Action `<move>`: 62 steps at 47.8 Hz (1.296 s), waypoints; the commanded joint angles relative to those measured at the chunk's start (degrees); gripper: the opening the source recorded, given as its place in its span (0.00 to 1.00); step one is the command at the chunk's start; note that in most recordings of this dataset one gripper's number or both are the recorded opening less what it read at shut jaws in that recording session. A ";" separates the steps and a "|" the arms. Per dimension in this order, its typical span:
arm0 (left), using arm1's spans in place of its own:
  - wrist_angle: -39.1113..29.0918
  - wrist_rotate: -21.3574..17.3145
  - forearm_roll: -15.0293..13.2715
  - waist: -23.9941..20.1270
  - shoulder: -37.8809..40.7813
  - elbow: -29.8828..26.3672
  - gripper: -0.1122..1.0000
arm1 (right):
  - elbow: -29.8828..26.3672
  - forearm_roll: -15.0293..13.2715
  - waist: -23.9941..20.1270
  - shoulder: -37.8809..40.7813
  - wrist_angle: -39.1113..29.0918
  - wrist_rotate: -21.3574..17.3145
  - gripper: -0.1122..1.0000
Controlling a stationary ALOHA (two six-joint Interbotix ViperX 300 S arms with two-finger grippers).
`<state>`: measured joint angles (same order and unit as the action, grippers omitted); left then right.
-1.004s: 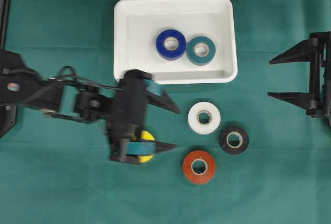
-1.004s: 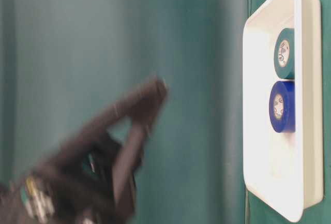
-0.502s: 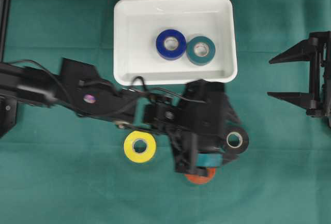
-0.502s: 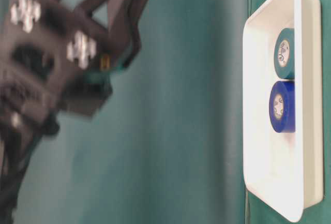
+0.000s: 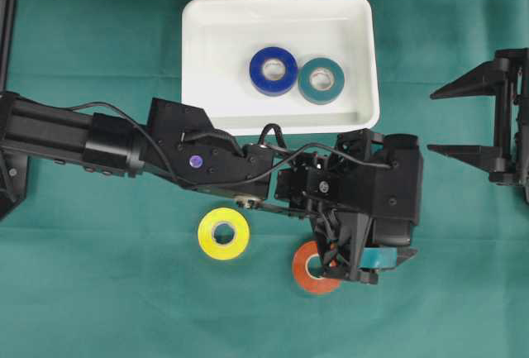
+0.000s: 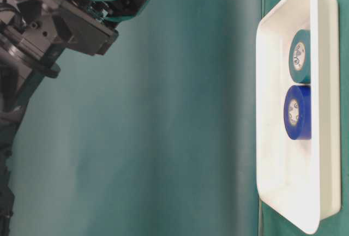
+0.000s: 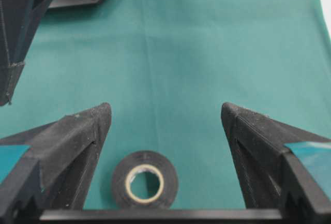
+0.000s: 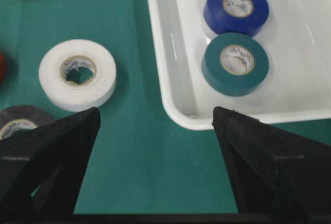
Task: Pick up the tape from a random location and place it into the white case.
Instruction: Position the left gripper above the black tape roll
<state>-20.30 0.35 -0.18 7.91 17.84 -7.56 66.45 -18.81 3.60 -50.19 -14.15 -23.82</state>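
The white case [image 5: 216, 52] lies at the back centre with a blue tape [image 5: 274, 70] and a teal tape [image 5: 321, 80] inside. My left gripper [image 7: 165, 113] hangs open above a black tape [image 7: 145, 185], which lies flat on the cloth between its fingers and nearer the left one. From overhead its black housing [image 5: 364, 201] hides that roll and the white tape [image 8: 77, 74], and it partly covers an orange tape [image 5: 306, 271]. A yellow tape [image 5: 224, 233] lies free to the left. My right gripper [image 5: 431, 125] stands open and empty at the right edge.
Green cloth covers the table. The left arm [image 5: 124, 143] stretches across from the left edge, just in front of the case's near rim [image 8: 170, 94]. From table level the case [image 6: 272, 138] stands at the right and the left gripper's housing [image 6: 82, 7] at the top left.
The left arm has swung right, from over the yellow tape to over the black tape, uncovering the yellow roll and covering the white and black ones. The right arm has not moved.
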 commanded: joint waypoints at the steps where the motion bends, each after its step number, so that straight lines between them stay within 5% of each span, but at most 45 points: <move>1: -2.37 1.05 0.18 0.00 -0.70 -2.72 0.86 | -1.49 -0.18 0.18 0.18 0.18 0.09 0.88; 24: -29.09 1.93 0.44 0.18 6.33 -19.51 0.87 | -1.49 -0.18 0.70 0.18 0.18 0.09 0.88; 62: -30.41 1.85 0.79 0.44 7.38 -20.57 0.87 | -1.49 -0.18 0.70 0.35 0.18 0.18 0.88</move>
<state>-50.98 2.29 0.44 8.17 26.63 -27.42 66.36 -18.90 4.22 -50.19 -14.15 -23.73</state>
